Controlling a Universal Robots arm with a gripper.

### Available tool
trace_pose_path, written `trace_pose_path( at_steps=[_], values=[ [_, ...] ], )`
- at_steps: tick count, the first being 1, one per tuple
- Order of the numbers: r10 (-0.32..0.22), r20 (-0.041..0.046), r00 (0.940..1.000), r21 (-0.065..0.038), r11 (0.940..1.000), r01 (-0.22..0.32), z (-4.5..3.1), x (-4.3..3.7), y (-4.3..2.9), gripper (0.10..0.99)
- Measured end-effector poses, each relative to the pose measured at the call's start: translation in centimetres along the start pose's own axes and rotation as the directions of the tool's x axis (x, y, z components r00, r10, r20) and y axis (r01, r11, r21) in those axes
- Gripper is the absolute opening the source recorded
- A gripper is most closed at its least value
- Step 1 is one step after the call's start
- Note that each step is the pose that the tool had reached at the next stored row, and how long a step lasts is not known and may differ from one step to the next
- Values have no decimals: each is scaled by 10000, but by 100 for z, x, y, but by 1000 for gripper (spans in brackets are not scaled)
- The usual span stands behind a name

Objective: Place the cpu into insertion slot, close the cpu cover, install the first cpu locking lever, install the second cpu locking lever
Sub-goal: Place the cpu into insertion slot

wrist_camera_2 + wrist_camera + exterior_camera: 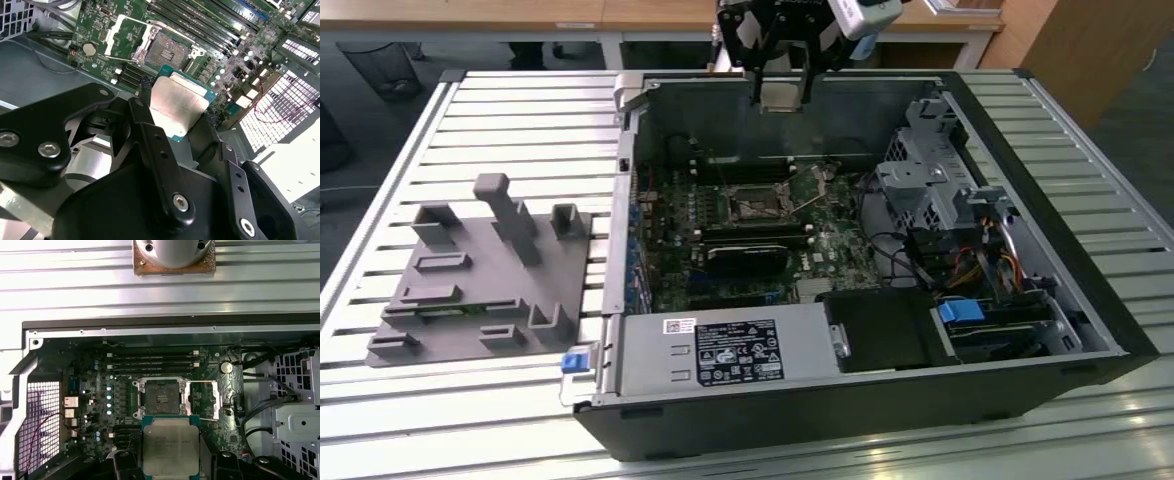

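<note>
Black linkage arms of the gripper [177, 102] lie closest in the second wrist view, and their two fingertips are clamped on opposite edges of the cpu [182, 97], which hangs flat with its pale metal lid facing up. At the top centre of the exterior view the gripper [781, 85] holds the cpu [781, 97] above the far wall of the open computer case [1067, 300], well clear of the motherboard [720, 215].

I judge the first step to be in hand: the chip is carried but not seated. The insertion slot [161, 399] sits bare near the middle of the board, and the cpu cover [202, 399] lies flipped open just beside it. In the second wrist view the insertion slot [167, 50] lies beyond the chip, with the cpu cover [125, 37] raised next to it.

Seating the chip would seem to call for squaring its edges with the socket rim and keeping it level on the way down.

The chip's underside is hidden. The exterior view cuts off the gripper's upper body. The locking levers are thin wires that I cannot trace with confidence, nor can I tell the chip's notch orientation
</note>
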State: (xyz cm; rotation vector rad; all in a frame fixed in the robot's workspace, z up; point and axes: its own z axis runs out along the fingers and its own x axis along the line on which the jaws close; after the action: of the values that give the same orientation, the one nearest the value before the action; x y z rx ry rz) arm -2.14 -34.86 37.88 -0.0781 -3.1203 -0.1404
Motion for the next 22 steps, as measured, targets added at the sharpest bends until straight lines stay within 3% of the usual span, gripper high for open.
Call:
trace_pose_path(
  at_steps=[22],
  values=[
    [393,35,9992,-8,9992,-393,0,0,0,541]
  ],
)
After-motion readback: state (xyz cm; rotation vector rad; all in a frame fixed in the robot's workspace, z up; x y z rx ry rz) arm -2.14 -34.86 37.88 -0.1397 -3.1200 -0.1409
